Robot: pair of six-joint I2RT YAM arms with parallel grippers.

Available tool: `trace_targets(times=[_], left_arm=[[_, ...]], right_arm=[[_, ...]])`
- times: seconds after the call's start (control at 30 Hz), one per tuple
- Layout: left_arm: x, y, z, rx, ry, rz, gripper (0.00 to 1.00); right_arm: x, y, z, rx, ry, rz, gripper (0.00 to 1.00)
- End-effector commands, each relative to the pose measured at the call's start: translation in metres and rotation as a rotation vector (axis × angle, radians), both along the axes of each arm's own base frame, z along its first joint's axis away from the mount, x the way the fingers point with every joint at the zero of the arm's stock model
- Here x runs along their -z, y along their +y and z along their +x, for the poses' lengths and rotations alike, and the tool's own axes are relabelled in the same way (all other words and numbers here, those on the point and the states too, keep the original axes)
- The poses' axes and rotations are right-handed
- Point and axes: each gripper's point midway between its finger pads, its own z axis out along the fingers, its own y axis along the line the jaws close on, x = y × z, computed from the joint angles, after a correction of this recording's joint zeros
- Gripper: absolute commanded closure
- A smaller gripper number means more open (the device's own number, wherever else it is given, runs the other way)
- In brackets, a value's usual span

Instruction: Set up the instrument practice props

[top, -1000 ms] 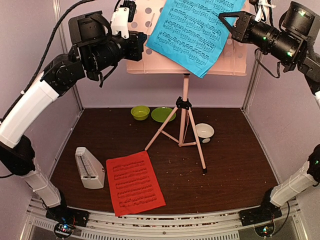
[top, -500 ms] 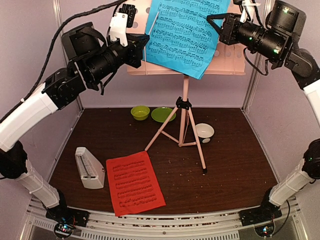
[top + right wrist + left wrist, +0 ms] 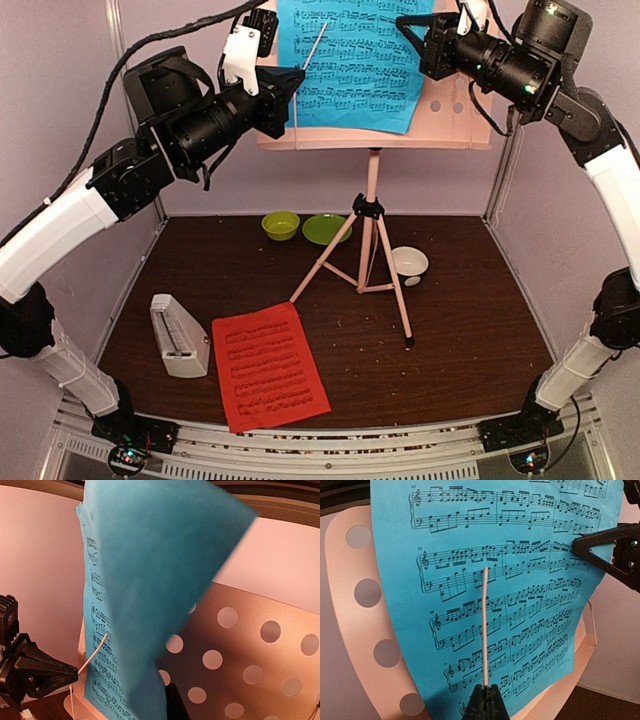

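The pale pink perforated music stand point(image 3: 450, 110) stands at the back on tripod legs point(image 3: 398, 290). The blue sheet-music page point(image 3: 350, 70) hangs against its desk. My right gripper point(image 3: 408, 22) is shut on the page's right edge; in the right wrist view point(image 3: 167, 705) the page point(image 3: 150, 580) covers most of the fingers. My left gripper point(image 3: 300, 74) is shut on the stand's thin pink wire arm point(image 3: 485, 625), held in front of the page point(image 3: 530, 580), as the left wrist view point(image 3: 487, 702) shows. The red page point(image 3: 268, 365) and the white metronome point(image 3: 178, 335) sit on the table at the front left.
A green bowl point(image 3: 280, 224) and a green plate point(image 3: 325, 229) lie at the back behind the tripod. A small white bowl point(image 3: 409, 263) sits by the right tripod leg. The enclosure's walls stand close on the left, right and back.
My right gripper has moved left with the blue page, which now hangs straighter against the desk. My left gripper has shifted slightly right, with the wire arm now across the page.
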Motion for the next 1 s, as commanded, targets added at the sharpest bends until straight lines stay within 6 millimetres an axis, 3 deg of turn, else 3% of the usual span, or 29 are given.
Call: trace_targets(times=[0.0, 0.33, 0.8, 0.97], left_arm=[[-0.021, 0.002, -0.015, 0.056, -0.071, -0.045, 1.0], [-0.021, 0.001, -0.014, 0.054, -0.077, -0.044, 1.0], [-0.018, 0.002, -0.014, 0.046, -0.08, -0.033, 1.0], [-0.018, 0.003, -0.014, 0.041, -0.081, -0.031, 1.0]], right_arm=[[-0.012, 0.007, -0.001, -0.033, -0.051, 0.024, 1.0], [-0.004, 0.029, 0.003, -0.105, -0.036, 0.029, 1.0], [0.004, 0.044, 0.01, -0.137, -0.031, 0.022, 1.0], [0.006, 0.043, 0.012, -0.123, -0.031, 0.014, 0.88]])
